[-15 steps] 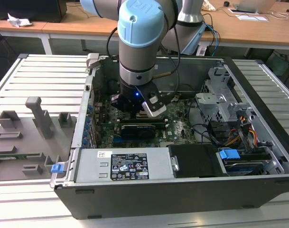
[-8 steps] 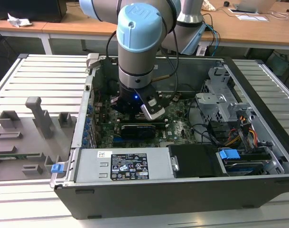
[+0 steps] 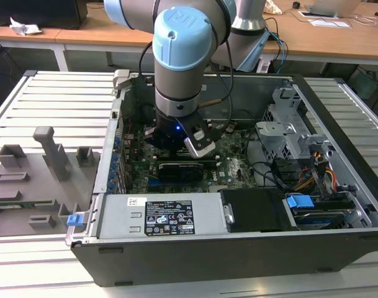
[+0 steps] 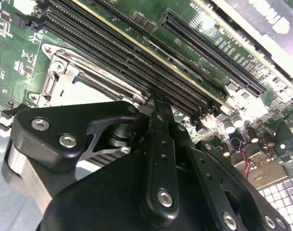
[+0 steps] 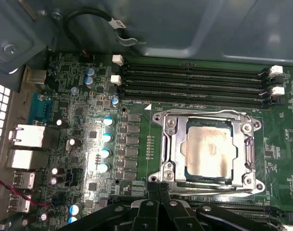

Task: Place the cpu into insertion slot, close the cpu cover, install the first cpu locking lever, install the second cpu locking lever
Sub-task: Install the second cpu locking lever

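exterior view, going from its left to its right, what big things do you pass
Grey fixture tray with upright blocks → small blue clip → labelled power supply → arm's tool over the green board → metal drive cage → blue connector.

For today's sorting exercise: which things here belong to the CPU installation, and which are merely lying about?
Job:
cpu
insertion slot
cpu cover, down over the cpu
gripper

Lying about:
memory slots
power supply
grey fixtures outside the case
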Controlling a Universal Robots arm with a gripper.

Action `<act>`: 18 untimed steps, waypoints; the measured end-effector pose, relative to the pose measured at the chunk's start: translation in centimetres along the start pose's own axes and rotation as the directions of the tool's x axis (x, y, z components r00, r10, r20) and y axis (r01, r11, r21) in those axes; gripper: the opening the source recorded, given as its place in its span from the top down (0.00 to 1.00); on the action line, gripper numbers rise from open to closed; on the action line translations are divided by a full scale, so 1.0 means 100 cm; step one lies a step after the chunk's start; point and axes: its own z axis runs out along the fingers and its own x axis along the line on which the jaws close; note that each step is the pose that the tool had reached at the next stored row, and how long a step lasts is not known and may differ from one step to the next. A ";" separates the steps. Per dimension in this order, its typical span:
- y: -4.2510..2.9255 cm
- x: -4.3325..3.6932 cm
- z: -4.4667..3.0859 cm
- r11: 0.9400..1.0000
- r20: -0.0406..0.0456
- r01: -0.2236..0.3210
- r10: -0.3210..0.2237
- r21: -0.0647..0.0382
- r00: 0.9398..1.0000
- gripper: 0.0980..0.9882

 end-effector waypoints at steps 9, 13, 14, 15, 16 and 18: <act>0.0039 -0.0003 0.0027 1.000 0.001 0.000 0.000 -0.010 1.000 0.99; 0.0034 0.0014 0.0060 1.000 0.001 0.000 0.000 -0.015 1.000 0.99; 0.0035 0.0014 0.0058 1.000 0.001 0.000 0.000 -0.015 1.000 0.99; 0.0036 0.0014 0.0053 1.000 0.001 0.000 0.000 -0.016 1.000 0.99; 0.0039 0.0014 0.0045 1.000 0.001 0.000 0.000 -0.016 1.000 0.99; 0.0042 0.0014 0.0026 1.000 0.001 0.000 0.000 -0.016 1.000 0.99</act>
